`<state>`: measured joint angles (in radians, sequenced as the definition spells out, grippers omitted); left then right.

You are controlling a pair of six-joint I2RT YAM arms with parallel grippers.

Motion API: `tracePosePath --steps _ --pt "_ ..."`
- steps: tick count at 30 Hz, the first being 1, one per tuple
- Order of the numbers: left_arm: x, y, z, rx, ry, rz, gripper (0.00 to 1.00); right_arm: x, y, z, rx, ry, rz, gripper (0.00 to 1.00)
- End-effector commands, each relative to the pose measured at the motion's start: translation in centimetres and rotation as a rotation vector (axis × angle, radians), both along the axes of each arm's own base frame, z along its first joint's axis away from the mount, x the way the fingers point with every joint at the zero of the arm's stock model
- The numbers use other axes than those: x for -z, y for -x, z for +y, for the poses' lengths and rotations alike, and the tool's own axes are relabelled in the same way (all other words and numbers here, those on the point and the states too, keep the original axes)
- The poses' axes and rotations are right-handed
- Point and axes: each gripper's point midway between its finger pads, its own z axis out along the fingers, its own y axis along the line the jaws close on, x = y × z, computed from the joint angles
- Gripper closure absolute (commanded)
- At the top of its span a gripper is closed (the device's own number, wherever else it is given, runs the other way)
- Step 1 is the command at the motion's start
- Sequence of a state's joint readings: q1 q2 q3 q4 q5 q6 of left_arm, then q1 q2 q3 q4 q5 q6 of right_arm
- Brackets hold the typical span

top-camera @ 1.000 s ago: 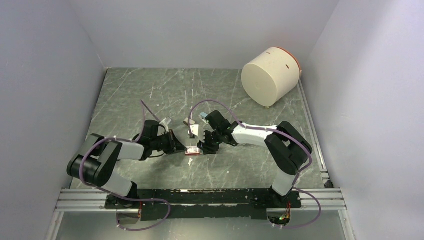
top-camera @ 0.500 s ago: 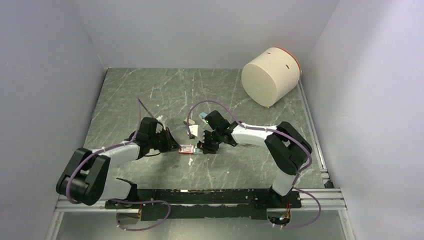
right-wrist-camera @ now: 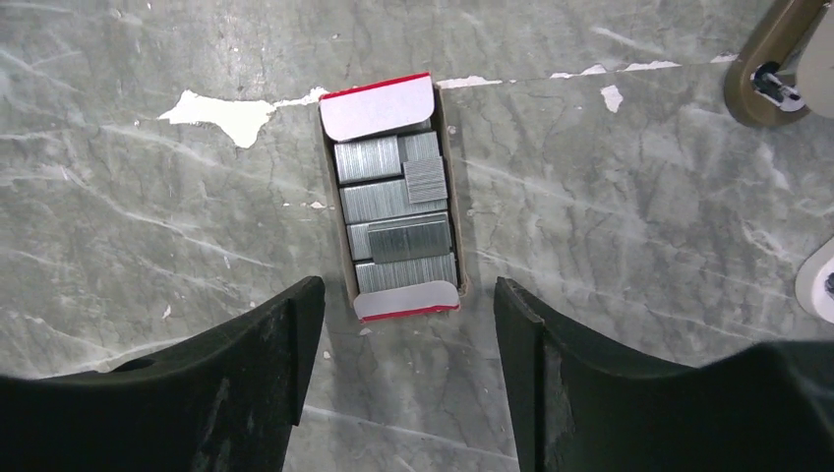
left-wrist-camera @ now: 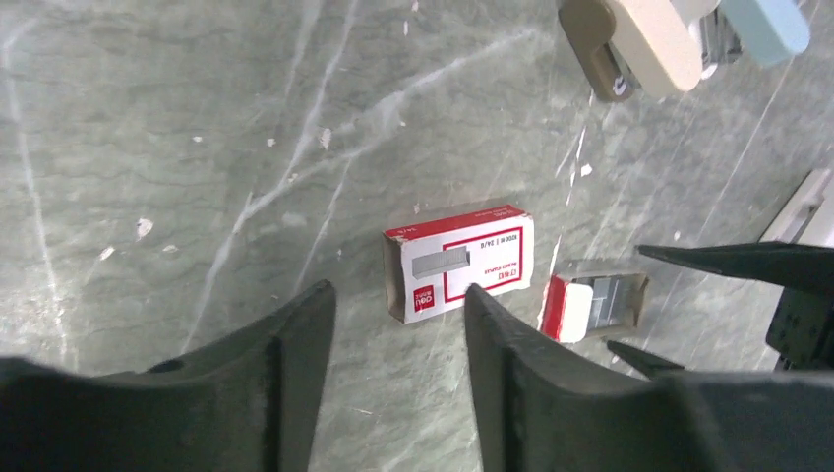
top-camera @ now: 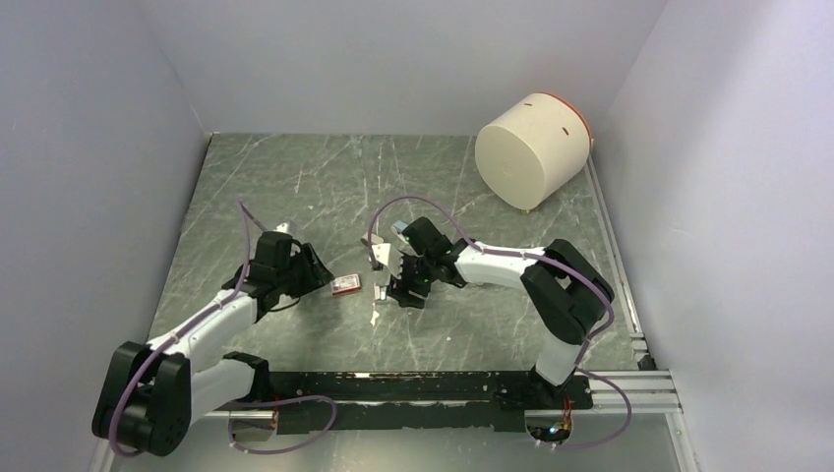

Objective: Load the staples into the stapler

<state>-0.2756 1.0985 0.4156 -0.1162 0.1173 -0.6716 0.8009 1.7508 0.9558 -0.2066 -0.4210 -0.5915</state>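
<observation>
The staples (right-wrist-camera: 393,202) were seen packed as silvery-grey strips in a small open cardboard tray (right-wrist-camera: 379,106), which was laid flat on the tabletop (right-wrist-camera: 610,226) with a white, red-edged flap at each end. The right jaws were spread wide and nothing was held in them. The near end of the tray was framed between their two tips, with a gap left on either side and no contact visible. The left jaws were parted less widely, and nothing was clamped in them either. Just beyond their tips a red-and-white box sleeve (left-wrist-camera: 459,261) was laid flat with one end open; whether it was touched by one tip could not be told. The tray of staples was placed just beside that sleeve, on the side away from the left jaws, so that it was set between the sleeve and the right jaws. Two staplers (left-wrist-camera: 639,39), one beige and one pale blue, were found near the tray and were touched by neither pair of jaws. One tray, one sleeve, two staplers and one cream cylindrical container (top-camera: 531,149) at the far right corner of the tabletop were counted. At least four rows of strips could be made out in the tray, though their exact number could not be told.
</observation>
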Motion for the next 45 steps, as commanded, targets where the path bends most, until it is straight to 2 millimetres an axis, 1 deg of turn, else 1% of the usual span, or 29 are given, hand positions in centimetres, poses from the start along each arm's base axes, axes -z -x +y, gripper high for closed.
tracePosePath --steps 1,4,6,9,10,12,14,16,18,20,23,25,26,27,29,32,33,35,38,40,42,45 --pt "-1.6 -0.7 1.8 -0.081 -0.055 -0.038 0.38 -3.7 -1.1 2.1 0.062 -0.121 -0.033 0.31" --pt "-3.1 -0.9 2.1 -0.086 -0.074 -0.057 0.32 -7.4 -2.5 3.3 0.160 -0.237 -0.072 0.32" --pt "-4.2 -1.0 1.9 -0.074 -0.066 -0.073 0.29 -10.1 -4.0 3.5 0.271 -0.314 -0.119 0.34" --pt "-6.0 -1.1 0.8 -0.028 -0.013 -0.113 0.21 -13.6 -5.8 2.3 0.490 -0.415 -0.163 0.34" --pt "-6.5 -1.0 0.3 -0.009 0.009 -0.129 0.19 -14.4 -6.1 1.7 0.562 -0.440 -0.155 0.34" --pt "-7.2 -0.6 -0.3 0.024 0.045 -0.148 0.14 -15.3 -5.9 0.6 0.692 -0.459 -0.096 0.34" --pt "-7.8 -0.2 -0.7 0.055 0.062 -0.162 0.11 -15.0 -6.0 -0.8 0.836 -0.430 -0.050 0.35" --pt "-8.3 0.1 -0.9 0.083 0.063 -0.175 0.09 -14.1 -6.0 -2.7 1.000 -0.385 -0.024 0.38" --pt "-9.1 0.5 -1.3 0.122 0.073 -0.196 0.08 -13.1 -5.4 -4.2 1.115 -0.344 0.005 0.38" --pt "-9.9 0.9 -1.6 0.145 0.082 -0.214 0.07 -12.2 -4.4 -4.9 1.174 -0.321 0.044 0.40" --pt "-10.9 1.6 -1.8 0.182 0.092 -0.236 0.06 -10.2 -2.5 -5.7 1.224 -0.269 0.120 0.40" --pt "-10.8 2.0 -2.0 0.195 0.100 -0.241 0.06 -8.4 -1.5 -6.0 1.217 -0.201 0.154 0.39" --pt "-10.5 2.2 -2.0 0.198 0.104 -0.236 0.06 -7.5 -0.9 -6.1 1.214 -0.156 0.157 0.38" --pt "-9.8 2.4 -2.1 0.203 0.108 -0.219 0.06 -6.8 -0.5 -6.1 1.208 -0.114 0.145 0.37" --pt "-8.5 2.7 -2.2 0.208 0.111 -0.188 0.08 -5.7 0.3 -6.0 1.195 -0.041 0.091 0.33" --pt "-6.7 2.8 -2.3 0.189 0.094 -0.112 0.14 -4.5 1.8 -4.5 1.138 0.034 0.055 0.30" --pt "-6.0 2.8 -2.1 0.173 0.070 -0.081 0.17 -4.2 2.1 -4.0 1.132 0.049 0.059 0.29" --pt "-4.9 2.7 -1.8 0.151 0.019 -0.043 0.28 -3.4 2.6 -3.0 1.121 0.067 0.078 0.29" --pt "-4.1 2.5 -2.1 0.133 -0.007 -0.018 0.39 -2.6 2.9 -1.7 1.133 0.073 0.109 0.31" --pt "-3.6 2.5 -2.6 0.128 -0.009 -0.006 0.41 -2.0 3.0 -1.1 1.140 0.079 0.123 0.32" --pt "-2.9 2.6 -2.7 0.115 -0.014 0.012 0.41 -1.4 2.9 -0.7 1.143 0.097 0.122 0.33" --pt "-1.9 2.9 -2.6 0.098 -0.017 0.034 0.40 -0.9 2.7 -0.1 1.133 0.115 0.113 0.33"
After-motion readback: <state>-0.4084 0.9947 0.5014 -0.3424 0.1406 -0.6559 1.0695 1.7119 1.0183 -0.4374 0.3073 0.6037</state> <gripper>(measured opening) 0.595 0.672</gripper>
